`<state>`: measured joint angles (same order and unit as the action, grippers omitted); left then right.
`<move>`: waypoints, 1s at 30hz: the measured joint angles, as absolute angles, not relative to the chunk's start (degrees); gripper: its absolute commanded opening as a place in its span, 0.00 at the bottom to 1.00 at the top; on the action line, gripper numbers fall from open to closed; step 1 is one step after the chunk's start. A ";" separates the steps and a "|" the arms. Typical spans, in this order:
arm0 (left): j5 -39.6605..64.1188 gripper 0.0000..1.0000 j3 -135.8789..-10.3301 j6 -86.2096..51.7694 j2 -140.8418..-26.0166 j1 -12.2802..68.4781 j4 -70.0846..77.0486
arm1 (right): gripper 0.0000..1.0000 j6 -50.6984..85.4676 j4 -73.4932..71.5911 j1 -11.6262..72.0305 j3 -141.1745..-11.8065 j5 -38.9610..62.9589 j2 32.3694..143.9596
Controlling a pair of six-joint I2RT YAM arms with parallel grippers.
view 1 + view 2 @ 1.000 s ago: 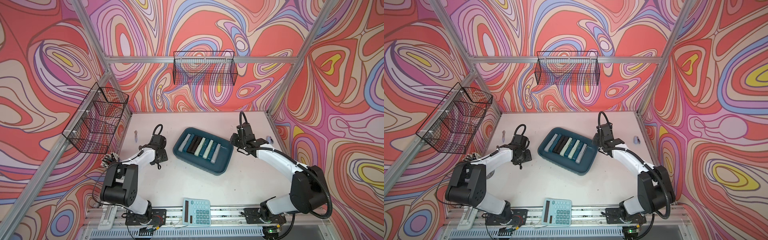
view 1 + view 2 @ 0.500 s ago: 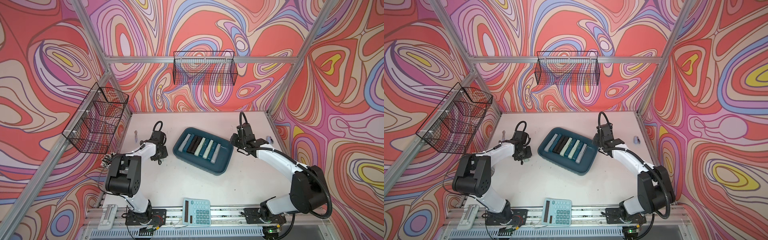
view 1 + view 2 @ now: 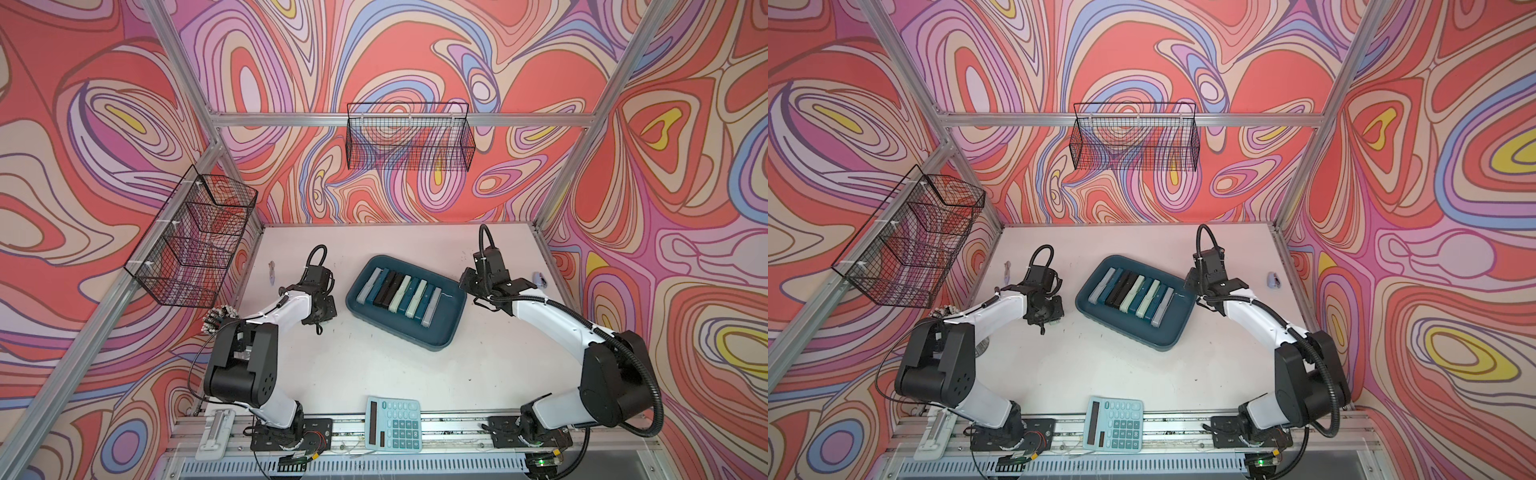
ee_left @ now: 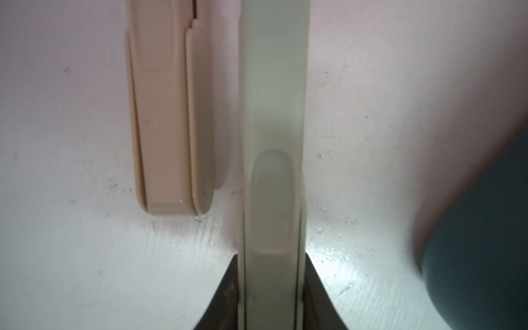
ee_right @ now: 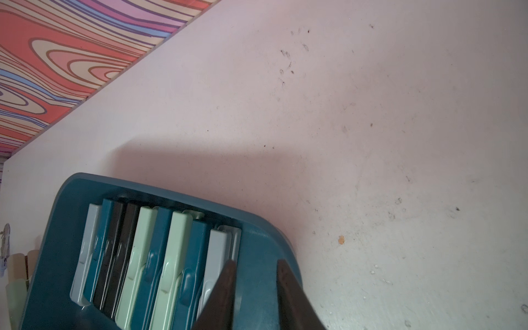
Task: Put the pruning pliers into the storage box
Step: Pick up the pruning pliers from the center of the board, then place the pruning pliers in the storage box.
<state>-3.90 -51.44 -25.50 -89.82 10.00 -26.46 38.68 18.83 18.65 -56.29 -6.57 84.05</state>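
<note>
The storage box (image 3: 446,320) (image 3: 1177,328), a dark teal tray, lies mid-table and holds several pruning pliers (image 3: 401,295) (image 3: 1131,297) side by side. Left of it, my left gripper (image 3: 322,318) points down at the table. In the left wrist view, the left gripper (image 4: 271,258) is shut on a pale green pliers (image 4: 273,100). A beige pliers (image 4: 163,128) lies beside it on the table. My right gripper (image 3: 469,286) (image 5: 256,261) is at the box's right corner, its jaws slightly open above the box's rim (image 5: 257,245) next to a grey pliers (image 5: 217,251).
A teal calculator (image 3: 393,424) lies at the front edge. A small lilac object (image 3: 540,277) sits by the right wall, and a small pale item (image 3: 272,272) near the left wall. Black wire baskets hang on the back wall (image 3: 409,141) and the left wall (image 3: 195,237).
My left gripper's jaws have closed onto the pale green pliers. The right arm and the box have not moved.
</note>
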 measured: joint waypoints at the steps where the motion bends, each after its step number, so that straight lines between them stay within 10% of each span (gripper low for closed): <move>1: -3.97 0.12 -51.62 -25.26 -89.21 10.35 -27.00 | 0.26 38.68 18.85 18.65 -56.07 -6.59 84.05; 16: -7.29 0.14 -61.63 -21.41 -74.74 20.49 -32.67 | 0.26 38.68 18.76 18.65 -54.83 -6.48 83.37; 30: -7.35 0.14 -74.13 -21.91 -86.56 38.24 -32.60 | 0.27 38.81 18.83 18.41 -53.39 -7.40 79.00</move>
